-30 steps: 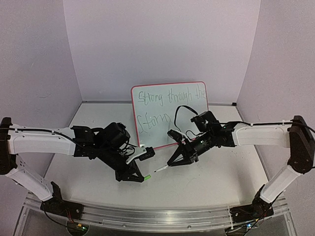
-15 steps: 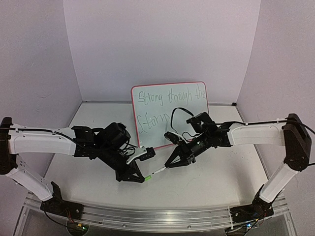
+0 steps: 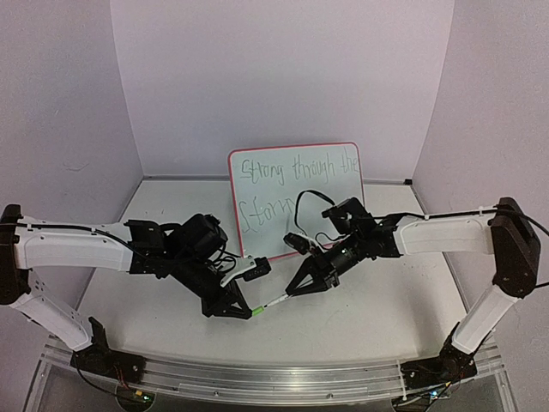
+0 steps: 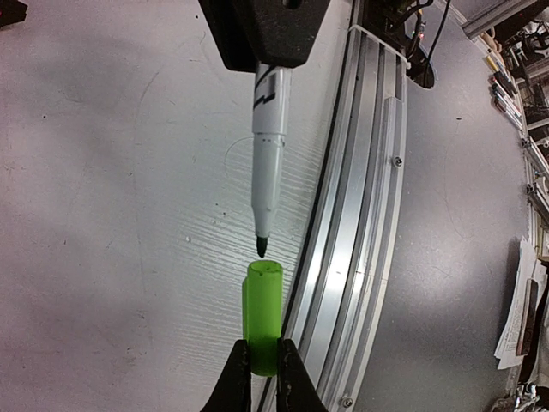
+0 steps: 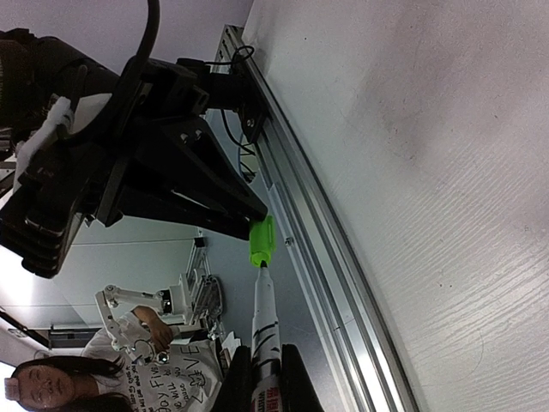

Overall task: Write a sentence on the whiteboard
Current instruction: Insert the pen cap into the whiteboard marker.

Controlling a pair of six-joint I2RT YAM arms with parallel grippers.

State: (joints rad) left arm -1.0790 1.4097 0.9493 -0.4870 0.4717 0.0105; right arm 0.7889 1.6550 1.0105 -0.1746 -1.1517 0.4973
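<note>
The whiteboard [image 3: 319,190] stands upright at the far centre of the table [image 3: 390,313], with "Strong through the Storm" written on it. I judge only recapping remains: my left gripper [image 4: 262,367] pinches the green cap [image 4: 262,313], and my right gripper [image 5: 265,371] pinches the marker [image 5: 263,326], its tip at the cap's mouth but not seated.

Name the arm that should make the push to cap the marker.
Right, probably: the right gripper holds the marker, tip lined up short of the green cap, whose open end faces it; the left gripper pinches its closed end.
</note>
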